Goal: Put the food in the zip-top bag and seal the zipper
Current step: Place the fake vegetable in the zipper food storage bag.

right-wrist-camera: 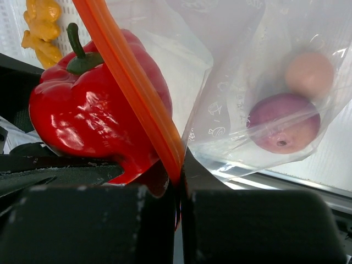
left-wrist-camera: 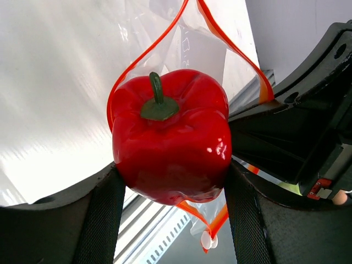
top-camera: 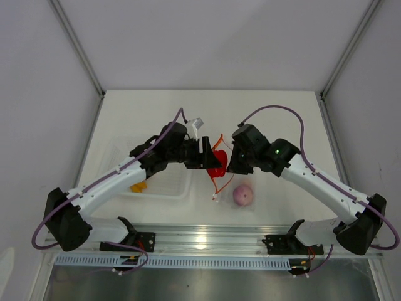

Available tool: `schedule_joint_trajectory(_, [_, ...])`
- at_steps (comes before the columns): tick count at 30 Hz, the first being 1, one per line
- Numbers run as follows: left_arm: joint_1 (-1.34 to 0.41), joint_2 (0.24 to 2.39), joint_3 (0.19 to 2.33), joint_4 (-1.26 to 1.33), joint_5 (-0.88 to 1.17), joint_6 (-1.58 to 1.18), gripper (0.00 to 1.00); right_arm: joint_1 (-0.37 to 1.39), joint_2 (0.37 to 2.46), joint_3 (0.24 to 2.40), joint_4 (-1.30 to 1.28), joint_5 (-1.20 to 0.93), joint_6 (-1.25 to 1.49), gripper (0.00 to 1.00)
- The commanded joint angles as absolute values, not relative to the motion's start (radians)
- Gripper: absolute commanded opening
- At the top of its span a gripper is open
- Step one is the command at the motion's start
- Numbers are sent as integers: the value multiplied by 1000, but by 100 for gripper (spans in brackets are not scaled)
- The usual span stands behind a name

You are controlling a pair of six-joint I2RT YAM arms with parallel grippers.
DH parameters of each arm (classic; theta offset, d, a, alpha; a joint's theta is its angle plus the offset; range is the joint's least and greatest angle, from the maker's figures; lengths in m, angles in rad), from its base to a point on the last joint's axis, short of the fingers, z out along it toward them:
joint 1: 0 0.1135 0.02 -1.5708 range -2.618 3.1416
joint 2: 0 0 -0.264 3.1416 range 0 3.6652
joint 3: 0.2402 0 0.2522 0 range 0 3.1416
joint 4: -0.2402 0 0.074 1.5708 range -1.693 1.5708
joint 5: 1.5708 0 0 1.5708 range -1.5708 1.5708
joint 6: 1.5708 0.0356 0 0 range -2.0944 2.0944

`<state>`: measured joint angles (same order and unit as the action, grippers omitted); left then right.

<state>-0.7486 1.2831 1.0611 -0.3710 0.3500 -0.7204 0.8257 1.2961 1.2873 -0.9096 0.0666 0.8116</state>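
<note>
My left gripper (top-camera: 208,157) is shut on the glossy red pepper (top-camera: 218,161) and holds it at the open mouth of the zip-top bag (top-camera: 237,187). In the left wrist view the pepper (left-wrist-camera: 170,137) sits between both fingers (left-wrist-camera: 99,220), and the red-orange zipper (left-wrist-camera: 132,69) loops around it. My right gripper (top-camera: 232,160) is shut on the zipper strip (right-wrist-camera: 137,88) and holds the bag's (right-wrist-camera: 236,82) edge up. The round purple piece (right-wrist-camera: 283,122) lies inside the bag, also seen from the top (top-camera: 243,195). The lumpy orange-yellow piece (top-camera: 138,186) lies in the tray.
A rigid clear tray (top-camera: 166,182) stands left of the bag, under my left arm. A metal rail (top-camera: 207,241) runs along the table's near edge. White walls enclose the table at the back and sides.
</note>
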Motion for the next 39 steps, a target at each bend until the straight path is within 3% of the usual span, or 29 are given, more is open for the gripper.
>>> schedule_joint_trajectory(1, [-759,1285,1112,-406,317,-673,32,833,1298,1324,-894,78,816,0])
schedule_joint_trajectory(10, [-784,1276,1144,-426,348,-627,59,830,1296,1319,-896,87,818,0])
schedule_joint_trajectory(14, [-784,1243,1120,-388,362,-608,78,824,1296,1310,-894,87,818,0])
schedule_joint_trajectory(39, [-784,1174,1109,-423,322,-610,81,778,1243,1324,-899,21,813,0])
